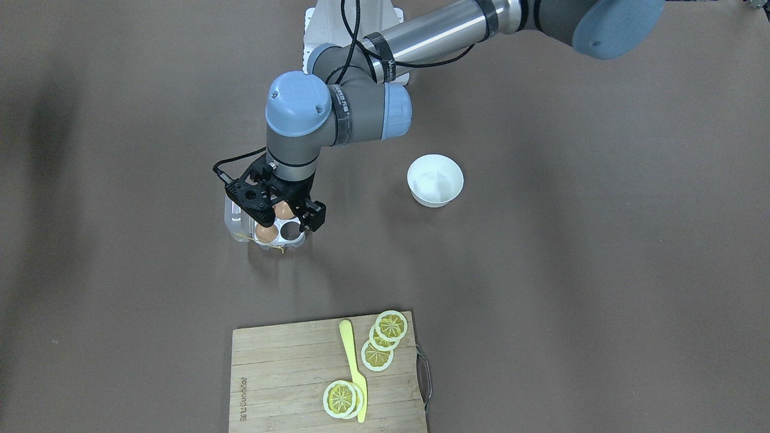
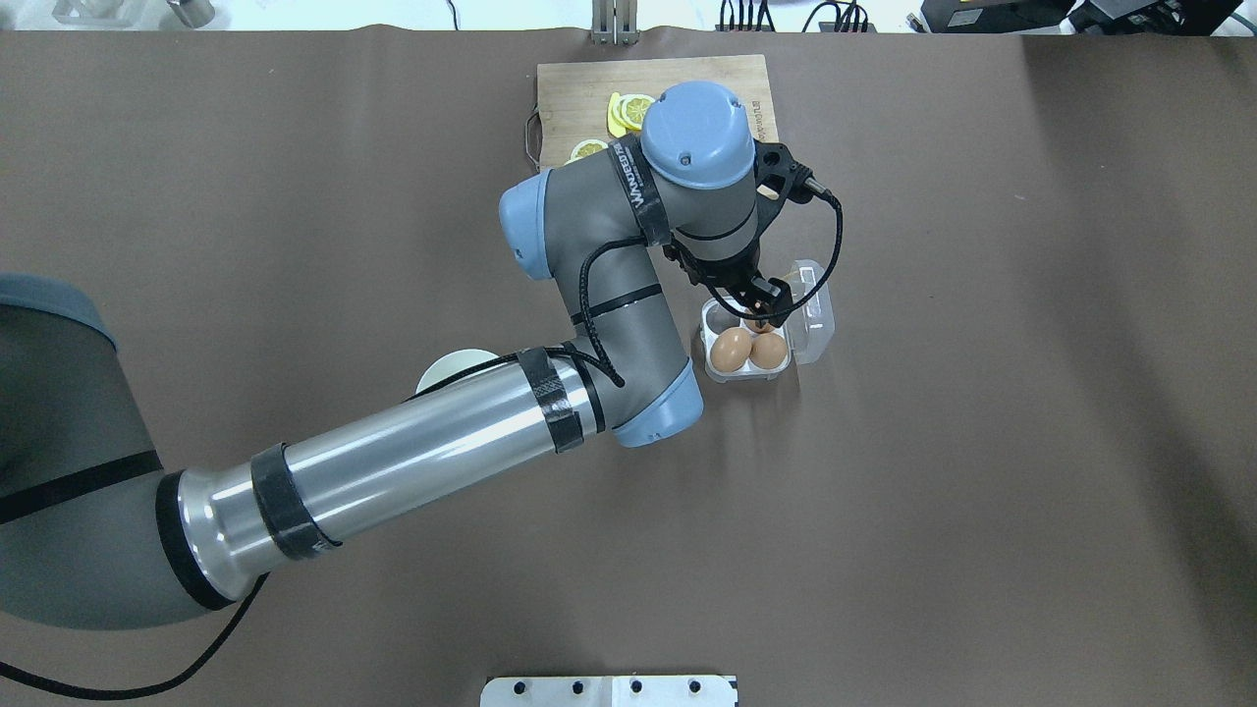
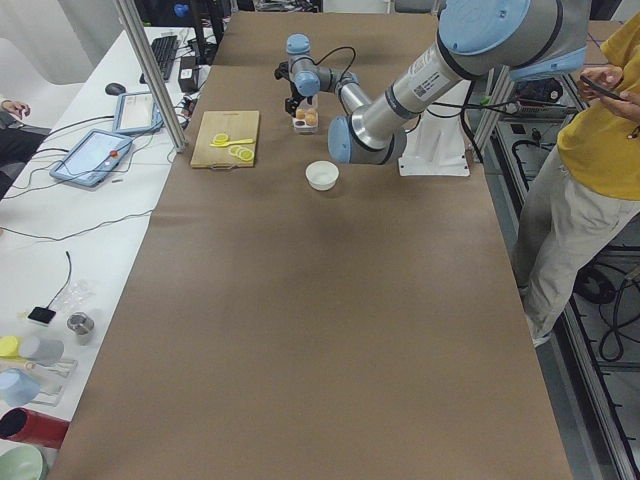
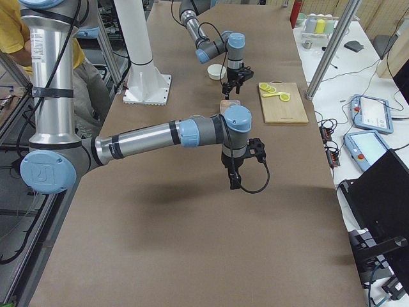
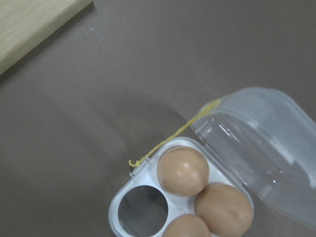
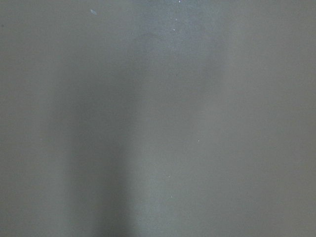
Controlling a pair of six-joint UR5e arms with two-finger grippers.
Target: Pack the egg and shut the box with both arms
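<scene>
Egg [image 5: 182,170] sits in the box [image 5: 116,218] w/ 2 more, smooth tan ovals in thin clear plastic; 1 cell empty, domed lid [image 5: 266,148] open, so I'd say packing approx done, closing left. Left gripper [image 1: 283,211] hangs spread over the box, empty; right gripper [image 4: 234,181] well apart, empty, can't tell if open or closed

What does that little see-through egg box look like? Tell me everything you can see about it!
The box is a small carton of clear plastic with four round cells. Its hinged lid is flipped open to one side, with a thin yellow string trailing from it. Three brown eggs fill three cells; one cell is empty. It rests on the brown table. The left gripper hangs right above it; whether they touch can't be seen.
</scene>
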